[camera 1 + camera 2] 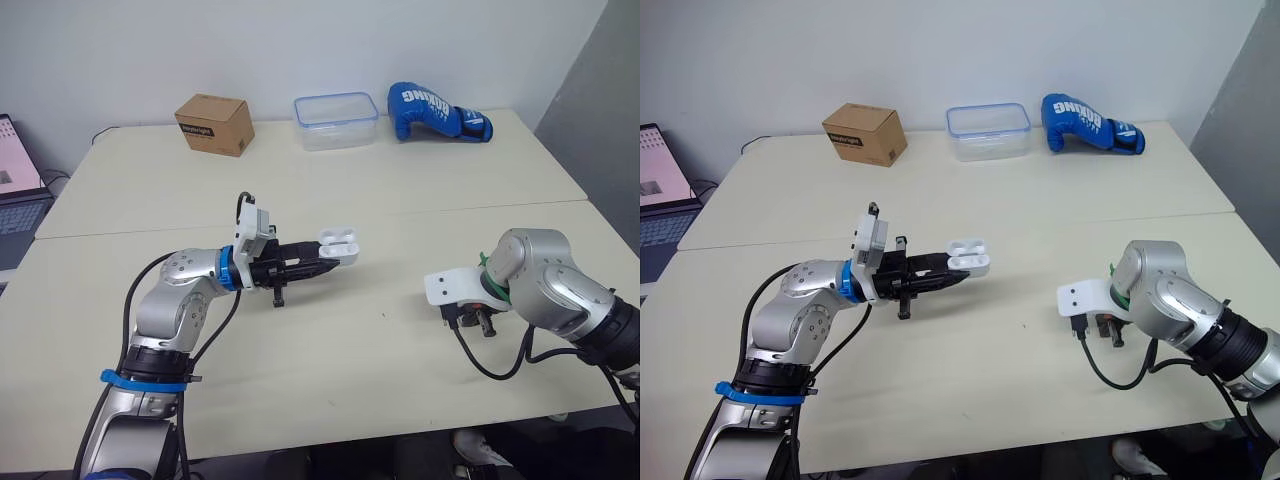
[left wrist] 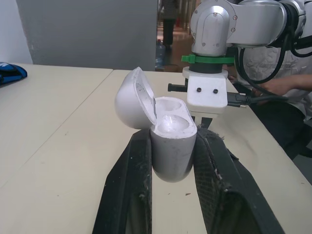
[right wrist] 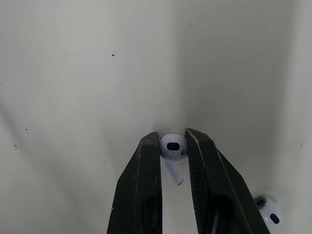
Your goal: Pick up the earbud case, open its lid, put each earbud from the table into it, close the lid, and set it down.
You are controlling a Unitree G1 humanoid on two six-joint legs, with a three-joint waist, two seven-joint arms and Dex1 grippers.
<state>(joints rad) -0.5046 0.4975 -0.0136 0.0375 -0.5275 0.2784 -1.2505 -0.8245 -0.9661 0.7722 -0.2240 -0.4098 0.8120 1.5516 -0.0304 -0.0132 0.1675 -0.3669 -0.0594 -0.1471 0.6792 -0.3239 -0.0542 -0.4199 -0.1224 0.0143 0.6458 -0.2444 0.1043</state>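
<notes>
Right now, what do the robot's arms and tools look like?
Both arms are rounded silver with black cables looping alongside. The left arm has blue rings at wrist and upper arm; the right arm has a green wrist ring. Each wrist carries a white mount. The left tool and right tool each have two tapered black fingers.

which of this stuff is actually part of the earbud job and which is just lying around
Job: earbud case, lid open, in the left gripper; earbud held by the right gripper; other earbud on the table.
Lying about: cardboard box, clear plastic container, blue boxing glove, laptop.
</notes>
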